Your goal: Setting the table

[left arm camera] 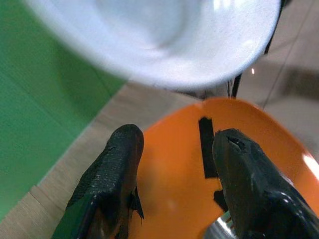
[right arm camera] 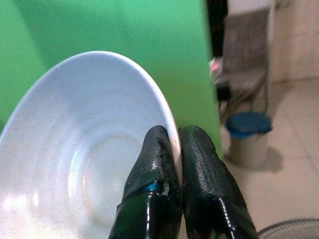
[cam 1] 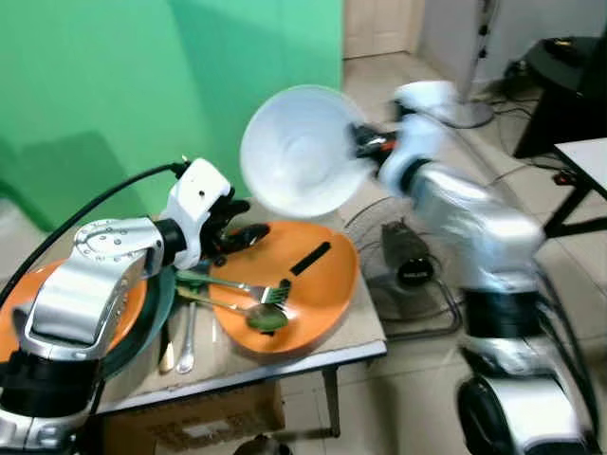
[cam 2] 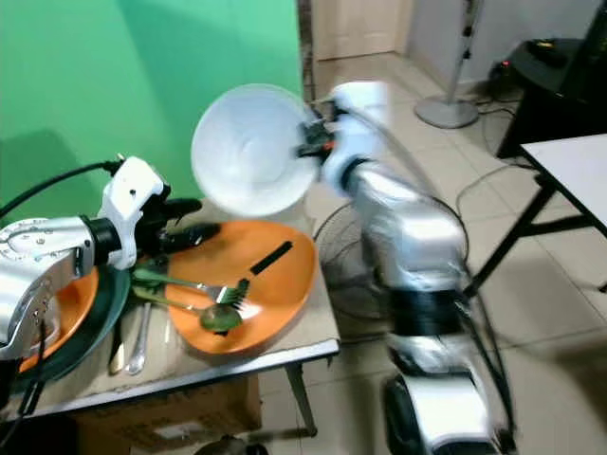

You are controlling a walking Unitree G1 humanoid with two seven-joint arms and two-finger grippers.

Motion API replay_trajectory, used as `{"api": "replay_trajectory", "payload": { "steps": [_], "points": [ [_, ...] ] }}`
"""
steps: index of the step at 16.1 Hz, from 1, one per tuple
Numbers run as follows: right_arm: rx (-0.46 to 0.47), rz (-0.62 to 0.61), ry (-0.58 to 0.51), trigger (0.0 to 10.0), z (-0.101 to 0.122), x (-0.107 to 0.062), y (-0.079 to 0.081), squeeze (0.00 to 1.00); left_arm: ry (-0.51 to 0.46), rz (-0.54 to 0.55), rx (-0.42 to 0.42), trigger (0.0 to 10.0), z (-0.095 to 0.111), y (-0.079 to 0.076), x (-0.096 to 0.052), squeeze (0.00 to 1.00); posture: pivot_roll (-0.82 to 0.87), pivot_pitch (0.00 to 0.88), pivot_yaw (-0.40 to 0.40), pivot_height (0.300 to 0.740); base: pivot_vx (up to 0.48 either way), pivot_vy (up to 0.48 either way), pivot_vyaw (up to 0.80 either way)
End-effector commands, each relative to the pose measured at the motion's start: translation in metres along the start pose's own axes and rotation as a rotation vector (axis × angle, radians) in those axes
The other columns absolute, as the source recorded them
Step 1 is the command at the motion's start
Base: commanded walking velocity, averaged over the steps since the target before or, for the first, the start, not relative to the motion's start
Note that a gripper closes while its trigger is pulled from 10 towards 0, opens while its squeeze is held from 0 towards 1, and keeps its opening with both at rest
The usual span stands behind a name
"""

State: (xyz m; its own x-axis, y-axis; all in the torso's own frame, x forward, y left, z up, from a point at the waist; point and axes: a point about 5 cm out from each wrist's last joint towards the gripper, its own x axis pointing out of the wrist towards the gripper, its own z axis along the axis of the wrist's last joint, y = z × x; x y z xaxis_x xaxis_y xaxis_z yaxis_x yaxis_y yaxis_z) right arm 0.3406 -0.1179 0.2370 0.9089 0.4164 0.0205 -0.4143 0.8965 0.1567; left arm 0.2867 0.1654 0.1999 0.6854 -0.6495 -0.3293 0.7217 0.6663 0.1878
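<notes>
Mid-task: right gripper (right arm camera: 174, 164) jaws pinch white bowl (cam 1: 299, 152) rim, held above desk (cam 1: 365, 327). Left gripper (left arm camera: 174, 164) jaws wide over orange plate (cam 1: 313, 284). Cutlery and plates look unsorted.

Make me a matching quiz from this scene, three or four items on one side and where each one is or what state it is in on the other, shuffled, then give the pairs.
Items
1. round white speckled bowl
2. large orange plastic plate
3. green-handled metal fork
4. left end effector

States
A. open, hovering above the orange plate's rim
B. lying on the orange plate
C. held tilted in the air, its rim pinched by the right end effector
D. resting on the small table, partly over its edge

Pairs: 1-C, 2-D, 3-B, 4-A
</notes>
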Motion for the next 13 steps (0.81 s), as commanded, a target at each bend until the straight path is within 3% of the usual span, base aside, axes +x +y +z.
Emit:
{"api": "replay_trajectory", "payload": {
  "steps": [1,4,6,8,9,10,11,13],
  "points": [
    [-0.003,-0.013,-0.11,0.0,0.015,-0.018,-0.01,0.0,-0.022,0.031,0.001,10.0,0.002,-0.001,-0.002,0.0,0.01,0.0,0.08,0.74,0.0,0.0,0.0],
    [-0.001,-0.15,-0.139,0.0,0.004,-0.066,-0.031,0.0,-0.132,0.089,-0.01,10.0,0.008,-0.023,0.012,0.0,0.03,0.0,0.061,0.74,0.0,0.0,0.0],
    [0.01,-0.216,-0.135,0.0,-0.005,-0.089,-0.033,0.0,-0.192,0.126,-0.03,10.0,0.009,-0.038,0.019,0.0,0.03,0.0,0.061,0.74,0.0,0.0,0.0],
    [0.0,-0.259,-0.122,0.0,-0.011,-0.103,-0.03,0.0,-0.205,0.229,-0.03,10.0,0.006,-0.039,0.022,0.0,0.03,0.0,0.069,0.74,0.0,0.0,0.0],
    [-0.009,-0.335,-0.107,5.8,-0.017,-0.114,-0.029,0.0,-0.209,0.275,-0.045,10.0,0.003,-0.041,0.022,0.0,0.02,0.0,0.072,0.74,0.0,0.0,0.0],
    [-0.059,-0.353,-0.058,10.0,-0.025,-0.121,-0.024,0.0,-0.222,0.322,-0.061,10.0,0.002,-0.043,0.022,0.0,0.01,0.0,0.069,0.74,0.0,0.0,0.0],
    [-0.099,-0.357,-0.041,10.0,-0.028,-0.124,-0.022,0.0,-0.23,0.351,-0.049,10.0,0.001,-0.044,0.023,0.0,0.01,0.0,0.068,0.74,0.0,0.0,0.0],
    [-0.096,-0.391,-0.016,10.0,-0.034,-0.128,-0.019,0.0,-0.252,0.414,-0.052,10.0,0.0,-0.045,0.025,0.0,0.0,0.0,0.073,0.74,0.0,0.0,-0.4]
  ]
}}
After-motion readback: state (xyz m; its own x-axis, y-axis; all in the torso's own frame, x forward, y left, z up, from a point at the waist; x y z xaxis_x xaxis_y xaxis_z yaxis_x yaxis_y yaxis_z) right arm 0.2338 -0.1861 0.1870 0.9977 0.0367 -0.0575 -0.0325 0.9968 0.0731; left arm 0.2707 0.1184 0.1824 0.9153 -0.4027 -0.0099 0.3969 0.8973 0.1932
